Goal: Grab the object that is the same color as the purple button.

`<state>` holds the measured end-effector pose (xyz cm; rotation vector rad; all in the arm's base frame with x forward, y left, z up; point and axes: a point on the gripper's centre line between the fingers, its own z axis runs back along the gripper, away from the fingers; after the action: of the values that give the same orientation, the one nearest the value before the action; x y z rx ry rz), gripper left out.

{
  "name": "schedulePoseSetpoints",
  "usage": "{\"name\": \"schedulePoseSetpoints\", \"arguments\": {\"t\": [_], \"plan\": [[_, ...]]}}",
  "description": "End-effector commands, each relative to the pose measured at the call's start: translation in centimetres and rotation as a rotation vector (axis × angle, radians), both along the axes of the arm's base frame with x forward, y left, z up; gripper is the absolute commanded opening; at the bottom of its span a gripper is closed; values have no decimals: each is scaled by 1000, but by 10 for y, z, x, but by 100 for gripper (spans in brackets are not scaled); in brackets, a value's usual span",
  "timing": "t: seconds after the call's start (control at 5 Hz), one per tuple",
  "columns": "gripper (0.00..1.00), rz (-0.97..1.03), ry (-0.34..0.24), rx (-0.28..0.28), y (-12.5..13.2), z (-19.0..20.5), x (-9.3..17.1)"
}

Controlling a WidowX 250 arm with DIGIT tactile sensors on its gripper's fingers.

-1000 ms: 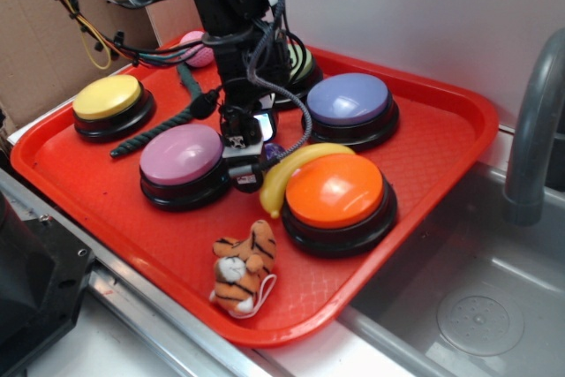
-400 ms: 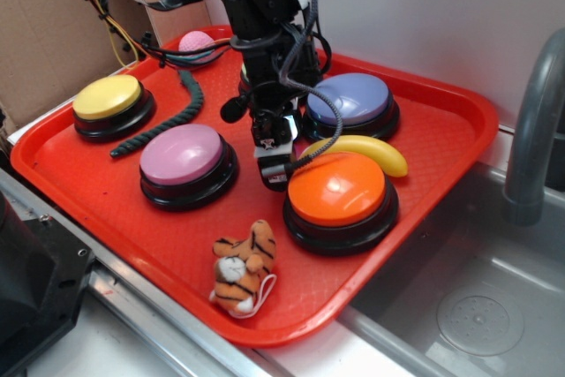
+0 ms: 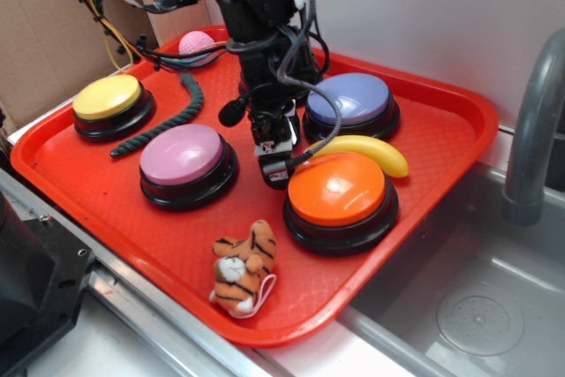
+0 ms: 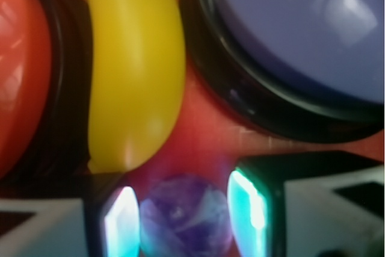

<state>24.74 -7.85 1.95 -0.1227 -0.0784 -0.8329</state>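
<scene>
Marbled purple ball (image 4: pixel 185 216) sits between the tool's (image 4: pixel 183 218) narrowly parted pads, seemingly pinched there because it matches the purple button (image 3: pixel 350 100).

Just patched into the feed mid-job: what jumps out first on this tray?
The black arm dominates, reaching down into the middle of the red tray with its gripper low between the pink button, the orange button and the purple button. In the wrist view a small marbled purple ball sits between the fingers, beside the yellow banana. A toy tiger lies near the tray's front edge.
</scene>
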Motion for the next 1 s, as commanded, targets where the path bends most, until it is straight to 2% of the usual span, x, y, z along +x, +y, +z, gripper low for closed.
{"name": "schedulePoseSetpoints", "arguments": {"t": [0.0, 0.2, 0.4, 0.8], "plan": [[0, 276, -30, 57, 19, 55, 2], [0, 434, 1, 89, 37, 83, 4], [0, 682, 42, 106, 71, 121, 7], [0, 898, -49, 116, 99, 154, -6]]}}
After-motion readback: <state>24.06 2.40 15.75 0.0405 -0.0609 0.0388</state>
